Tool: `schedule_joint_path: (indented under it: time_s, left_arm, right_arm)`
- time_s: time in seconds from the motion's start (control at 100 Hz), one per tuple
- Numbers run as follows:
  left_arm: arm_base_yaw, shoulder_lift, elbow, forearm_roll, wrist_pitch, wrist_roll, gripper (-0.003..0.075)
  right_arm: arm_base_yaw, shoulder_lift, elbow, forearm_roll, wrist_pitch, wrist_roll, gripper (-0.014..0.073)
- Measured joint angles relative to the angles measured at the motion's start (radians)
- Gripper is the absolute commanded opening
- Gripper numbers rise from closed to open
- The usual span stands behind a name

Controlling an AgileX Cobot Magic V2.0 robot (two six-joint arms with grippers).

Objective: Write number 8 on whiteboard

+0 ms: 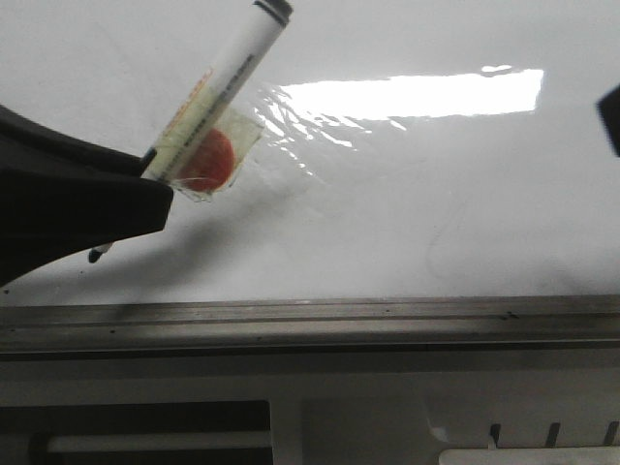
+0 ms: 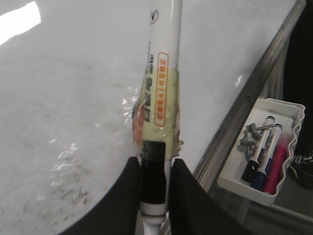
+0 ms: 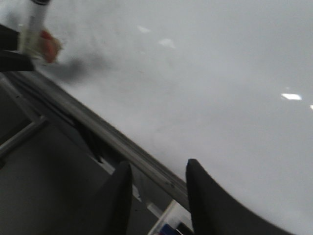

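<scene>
My left jaws (image 2: 155, 188) clamp one marker (image 2: 162, 83) over the whiteboard (image 1: 436, 213); my right jaws (image 3: 156, 193) gape, holding nothing; three markers (image 2: 266, 159) sit in one tray (image 2: 293, 122).

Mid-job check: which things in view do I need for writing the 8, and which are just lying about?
For the job:
- whiteboard, no 8 on it yet
- taped marker gripped in the left gripper

Lying about:
- white tray beside the board's rail
- spare markers in it
- right gripper, jaws open, holding nothing

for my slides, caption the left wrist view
Left gripper holds a taped marker over the whiteboard.
</scene>
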Motion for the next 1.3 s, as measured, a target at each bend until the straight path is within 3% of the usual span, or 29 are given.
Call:
schedule_joint_path:
  time_s: [0.3,0.74,0.87,1.02,1.07,1.24,1.3]
  left_arm:
    - [-0.038,0.000,-0.038,0.110,-0.007,-0.002,-0.0020]
    - [-0.039,0.000,-0.038,0.147,-0.007,-0.003,-0.0020]
    - [-0.039,0.000,-0.038,0.155,-0.007,-0.003,-0.0020]
    - [-0.039,0.000,-0.038,0.160,-0.001,-0.001,-0.0016]
    - [-0.039,0.002,-0.038,0.165,0.003,0.004,0.0018]
    - [-0.039,0.004,-0.038,0.167,-0.001,0.005,0.0267]
    - [-0.039,0.004,-0.038,0.163,-0.005,0.003,0.0312]
  right_arm:
    - [0.199,0.239,-0.165,0.007,-0.076,-0.002,0.0251]
    - [0.220,0.433,-0.283,0.049,-0.119,-0.003,0.0236]
    - [0.220,0.464,-0.297,0.067,-0.123,-0.003,0.0176]
    - [0.221,0.465,-0.303,0.089,-0.117,-0.003,-0.0004]
    - [0.226,0.465,-0.305,0.100,-0.114,-0.003,-0.0072]
    - [0.228,0.467,-0.307,0.104,-0.108,-0.003,-0.0063]
    - [0.228,0.469,-0.307,0.097,-0.104,-0.003,-0.0063]
